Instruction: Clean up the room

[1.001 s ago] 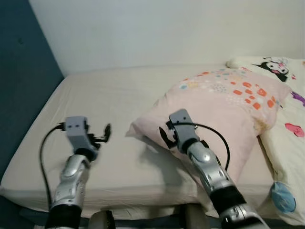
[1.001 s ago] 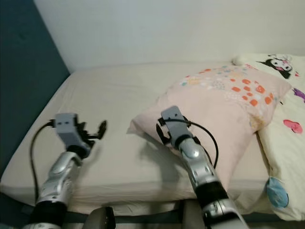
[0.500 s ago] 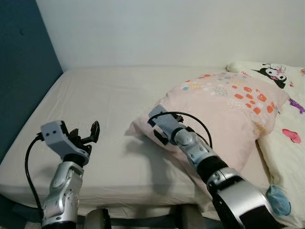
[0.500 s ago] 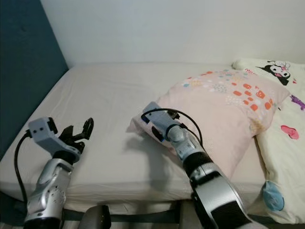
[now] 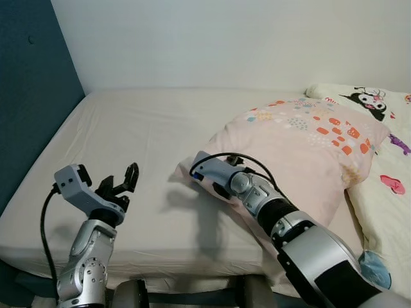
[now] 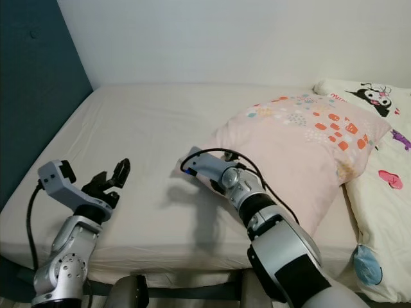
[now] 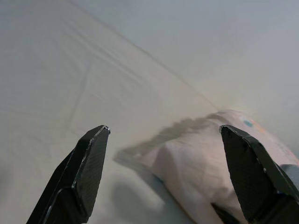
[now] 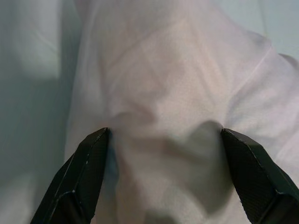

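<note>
Right claw [image 8: 163, 154] is spread wide, pressing on the pink pillow [image 5: 308, 138]; you are clenching only once fabric bunches between its fingers.

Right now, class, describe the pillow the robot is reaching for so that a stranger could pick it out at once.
Start at the bed with its cream sheet against the white wall. The pink pillow lies on its right half, one corner pointing at the right end effector. Unlike the cream cartoon-print bedding beside it, it is pale pink with small orange and blue patches.
</note>
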Available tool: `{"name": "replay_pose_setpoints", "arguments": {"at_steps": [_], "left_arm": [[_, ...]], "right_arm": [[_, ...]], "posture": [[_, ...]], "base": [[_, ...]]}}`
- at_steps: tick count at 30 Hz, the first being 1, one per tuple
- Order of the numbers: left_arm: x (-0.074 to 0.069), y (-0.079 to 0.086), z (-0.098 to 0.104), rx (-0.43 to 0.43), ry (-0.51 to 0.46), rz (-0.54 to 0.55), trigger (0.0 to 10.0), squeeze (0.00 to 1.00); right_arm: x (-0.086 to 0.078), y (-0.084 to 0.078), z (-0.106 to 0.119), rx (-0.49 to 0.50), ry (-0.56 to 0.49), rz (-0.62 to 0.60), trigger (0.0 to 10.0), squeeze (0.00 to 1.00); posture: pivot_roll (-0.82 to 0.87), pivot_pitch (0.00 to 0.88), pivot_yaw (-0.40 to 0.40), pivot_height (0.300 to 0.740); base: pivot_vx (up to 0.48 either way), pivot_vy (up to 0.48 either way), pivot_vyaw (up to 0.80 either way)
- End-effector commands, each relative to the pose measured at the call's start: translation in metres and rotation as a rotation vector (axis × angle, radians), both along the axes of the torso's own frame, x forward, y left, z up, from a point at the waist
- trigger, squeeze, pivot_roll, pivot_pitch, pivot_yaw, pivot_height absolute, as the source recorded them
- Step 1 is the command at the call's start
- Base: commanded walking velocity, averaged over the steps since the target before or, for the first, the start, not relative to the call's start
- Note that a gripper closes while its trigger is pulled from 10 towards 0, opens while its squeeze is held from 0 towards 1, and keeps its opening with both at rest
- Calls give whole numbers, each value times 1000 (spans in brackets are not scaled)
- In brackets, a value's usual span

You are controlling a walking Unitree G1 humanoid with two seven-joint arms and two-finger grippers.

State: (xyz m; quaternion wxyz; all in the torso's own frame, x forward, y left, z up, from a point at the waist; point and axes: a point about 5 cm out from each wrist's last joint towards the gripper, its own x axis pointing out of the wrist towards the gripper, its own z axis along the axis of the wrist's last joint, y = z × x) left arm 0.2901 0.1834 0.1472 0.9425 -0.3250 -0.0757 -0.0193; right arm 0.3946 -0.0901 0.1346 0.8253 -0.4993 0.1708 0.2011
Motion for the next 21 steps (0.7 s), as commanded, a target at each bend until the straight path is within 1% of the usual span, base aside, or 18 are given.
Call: {"name": "replay_pose_setpoints", "arguments": {"at_steps": [1, 3, 4, 5, 7, 8, 21], "left_arm": [[-3, -4, -3, -23, 11, -19, 10000, 0], [-3, -5, -2, -27, 11, -24, 10000, 0], [-3, -7, -2, -36, 9, -29, 10000, 0], [-3, -8, -2, -47, 7, -32, 10000, 0], [-4, -9, -1, -55, 7, -33, 10000, 0], [-4, -9, -1, -56, 6, -37, 10000, 0], [-3, -11, -1, -57, 15, -54, 10000, 0]], "right_arm": [[-1, -4, -3, -37, 12, -17, 10000, 0], [0, -6, -3, -43, 6, -27, 10000, 0], [0, -9, -4, -41, 4, -42, 6431, 0], [0, -12, -5, -46, 0, -54, 1882, 0], [-1, -14, -6, -50, -1, -62, 1882, 0], [-1, -16, -6, -55, -2, -67, 0, 0], [-1, -23, -9, -47, -12, -98, 0, 0]], "posture": [[87, 154, -77, 572], [88, 154, -77, 572], [87, 155, -77, 572], [87, 154, -76, 572], [87, 154, -76, 572], [88, 154, -75, 572], [85, 149, -70, 572]], "base": [[0, 0, 0], [0, 0, 0], [0, 0, 0], [0, 0, 0], [0, 0, 0], [0, 0, 0], [0, 0, 0]]}}
